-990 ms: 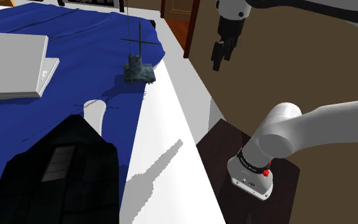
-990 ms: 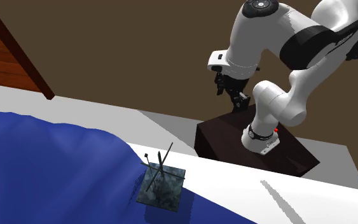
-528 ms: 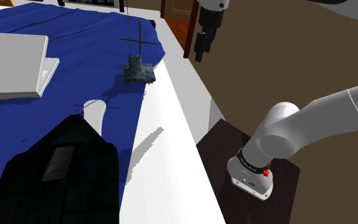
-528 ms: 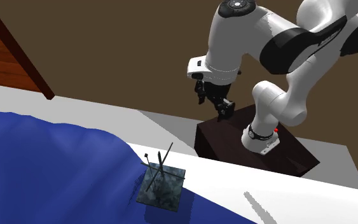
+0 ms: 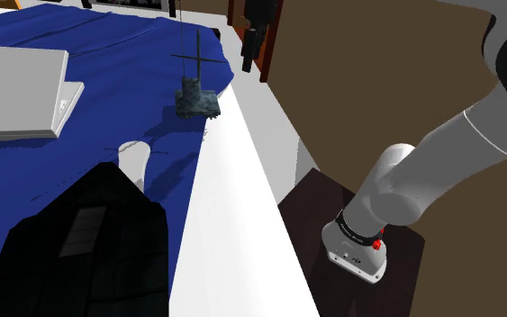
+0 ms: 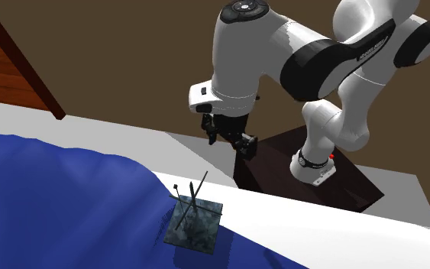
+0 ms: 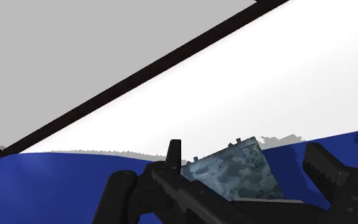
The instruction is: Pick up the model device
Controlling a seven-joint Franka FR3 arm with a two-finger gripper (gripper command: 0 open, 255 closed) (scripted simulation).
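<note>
Fingers [image 7: 330,175] of the all-black gripper [image 6: 240,142] stand apart, empty, in the air beyond the blue cloth's [image 6: 68,199] edge. The mottled grey-green square model device [image 6: 195,224], with thin dark rods, sits on that cloth near its edge.

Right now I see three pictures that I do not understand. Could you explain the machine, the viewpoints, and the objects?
This is a white robot arm on a dark brown box. Its black two-finger tool is open and holds nothing. One picture looks down from beside the box, one faces the arm across the surface, one looks from the hand itself. On a blue cloth over a white surface stands a mottled grey-green square block with thin black rods. The tool hangs apart from it.
</note>
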